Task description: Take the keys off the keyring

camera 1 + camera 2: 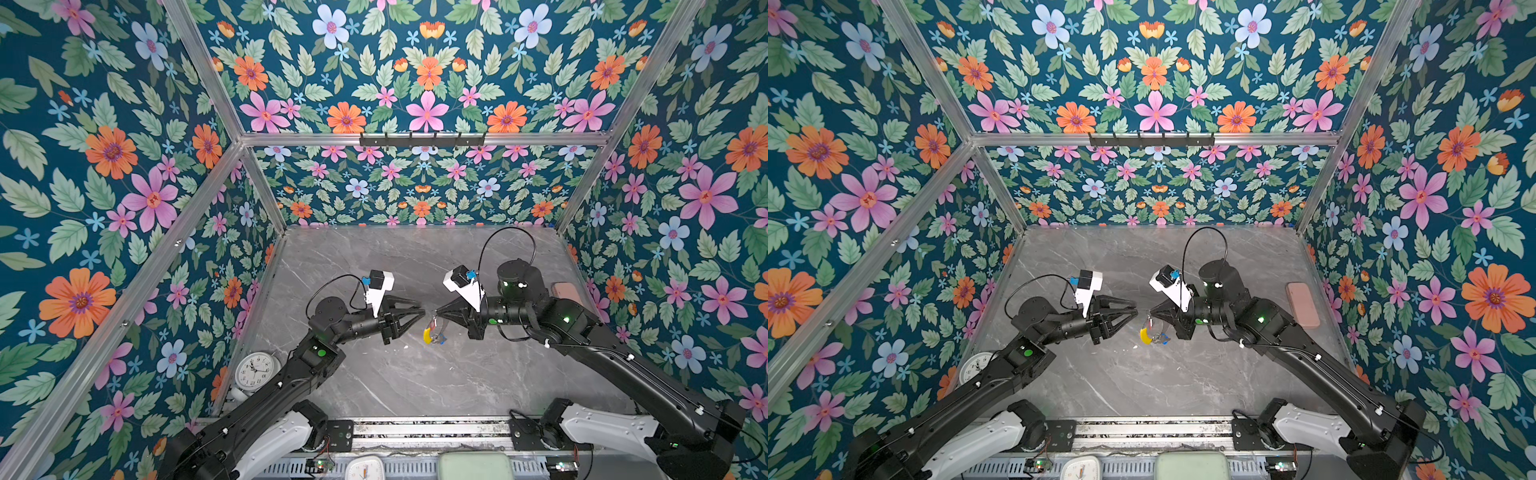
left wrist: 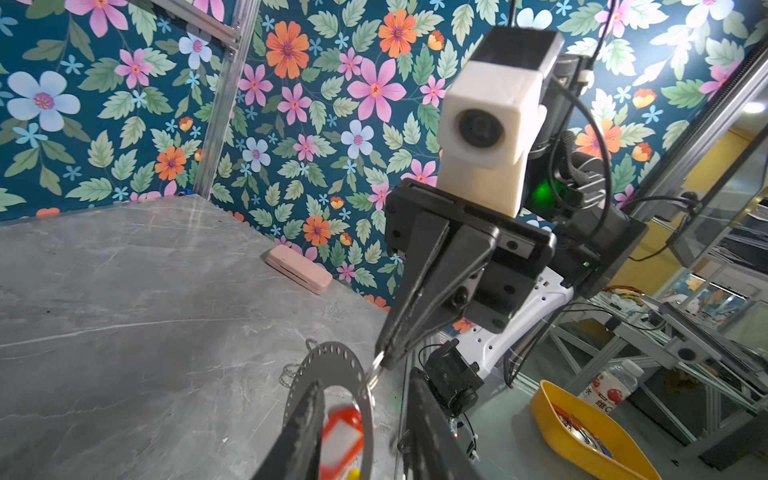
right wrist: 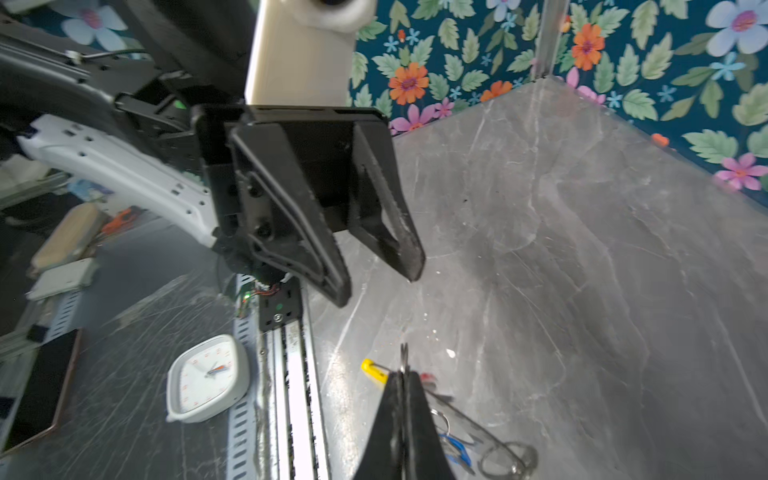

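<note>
Found floral walls (image 1: 124,187) on a silver frame (image 1: 291,139) closing in three sides, with a grey marbled table (image 1: 415,386) at their foot. Noted the left arm (image 1: 270,395) and the right arm (image 1: 623,365), both black, stretched in from the near edge and set nose to nose over the table's middle. Saw the left gripper (image 3: 378,278) with jaws parted and nothing between them, tips near the right gripper's but not touching. Saw the right gripper (image 1: 437,312) pinched tight on the upper edge of the keyring (image 2: 328,359), with a sliver of metal poking past the closed tips in the right wrist view. Could not tell hoop from small loop in that sliver. Spotted a round white clock (image 1: 254,371) at the table's left edge, partly hidden behind the left arm. Spotted a pink case (image 1: 565,293) against the right-hand wall, well apart from both grippers. Found the keyring hanging under the right gripper's tips over the table's middle; could not judge any gap between its lower edge and the marble. Picked out its yellow section (image 1: 427,336) on the side nearer the left arm. Saw the red-tagged key (image 2: 340,436) framed by the hoop's opening and the blue-tagged key (image 3: 456,448) at the lower edge nearer the right arm, both still on the hoop. Could not make out the metal blades in either top view.
</note>
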You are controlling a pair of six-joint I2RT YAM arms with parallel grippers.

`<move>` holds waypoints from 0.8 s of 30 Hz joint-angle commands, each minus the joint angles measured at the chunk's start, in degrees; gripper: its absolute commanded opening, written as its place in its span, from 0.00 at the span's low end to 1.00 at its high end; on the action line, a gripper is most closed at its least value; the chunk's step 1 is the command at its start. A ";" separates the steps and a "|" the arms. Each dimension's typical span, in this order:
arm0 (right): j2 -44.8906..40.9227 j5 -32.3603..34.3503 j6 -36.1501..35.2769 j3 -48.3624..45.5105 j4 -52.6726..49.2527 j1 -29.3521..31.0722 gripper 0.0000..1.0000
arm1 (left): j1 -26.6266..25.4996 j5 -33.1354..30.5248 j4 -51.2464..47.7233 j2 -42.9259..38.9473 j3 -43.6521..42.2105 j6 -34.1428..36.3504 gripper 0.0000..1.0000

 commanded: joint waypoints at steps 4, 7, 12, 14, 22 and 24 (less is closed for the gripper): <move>1.32 -9.80 -1.17 0.47 2.19 -0.45 0.00 | 0.03 3.83 3.57 2.04 0.63 -1.32 0.36; 2.10 -10.50 -1.41 0.99 1.74 -0.73 0.00 | 0.02 5.63 5.71 2.51 0.56 -2.75 0.33; 2.76 -10.47 -1.19 1.43 2.03 -1.15 0.00 | -0.05 7.88 8.63 2.92 0.03 -4.86 0.27; 3.02 -10.12 -1.10 1.56 2.16 -1.32 0.00 | 0.05 8.36 8.89 3.06 -0.12 -5.16 0.27; 2.82 -8.39 -1.01 1.84 1.55 -1.83 0.00 | -0.01 7.78 7.85 2.49 -0.23 -5.10 0.32; 2.61 -8.16 -1.01 1.72 1.53 -1.86 0.00 | 0.00 7.75 7.17 2.44 -0.07 -4.75 0.33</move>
